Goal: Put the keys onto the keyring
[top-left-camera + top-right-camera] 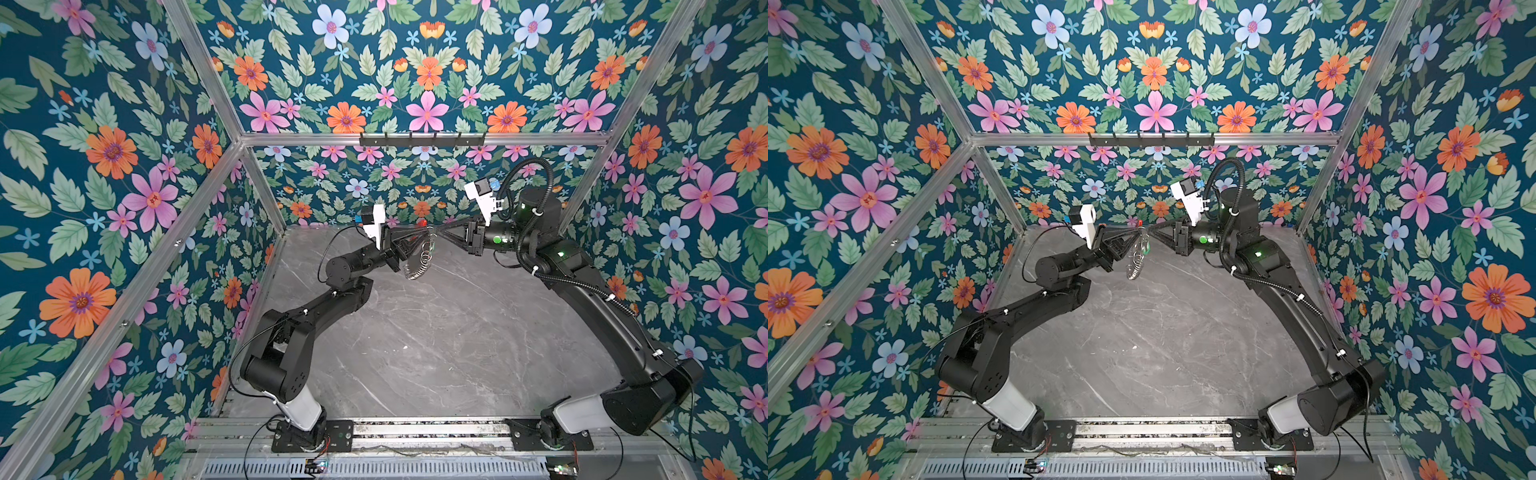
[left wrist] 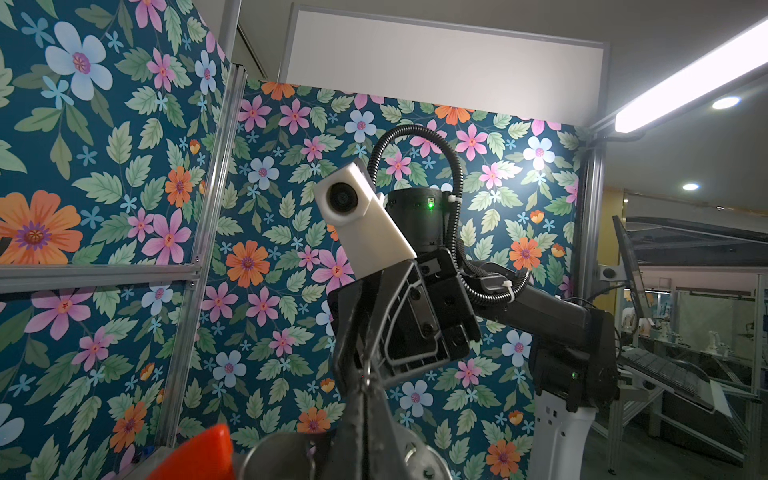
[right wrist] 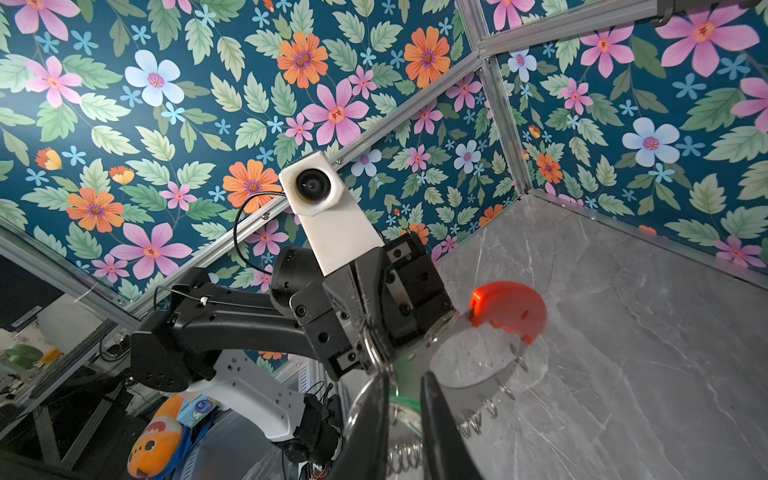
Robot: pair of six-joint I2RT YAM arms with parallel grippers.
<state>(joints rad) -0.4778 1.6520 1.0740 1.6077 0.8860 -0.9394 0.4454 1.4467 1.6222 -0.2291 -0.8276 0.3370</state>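
The left fingers (image 1: 411, 244) clamp the keyring (image 3: 509, 309) aloft; the right fingers (image 3: 438, 419), narrowly apart, are close beside it.

I see the left arm (image 1: 316, 305) and the right arm (image 1: 590, 299) both bent at the elbow, with forearms reaching toward each other in the middle. The left pincer (image 1: 424, 240) is closed tight. The right pincer (image 1: 437, 237) meets it tip to tip, its jaws a little apart. Whether it grips, I cannot judge.
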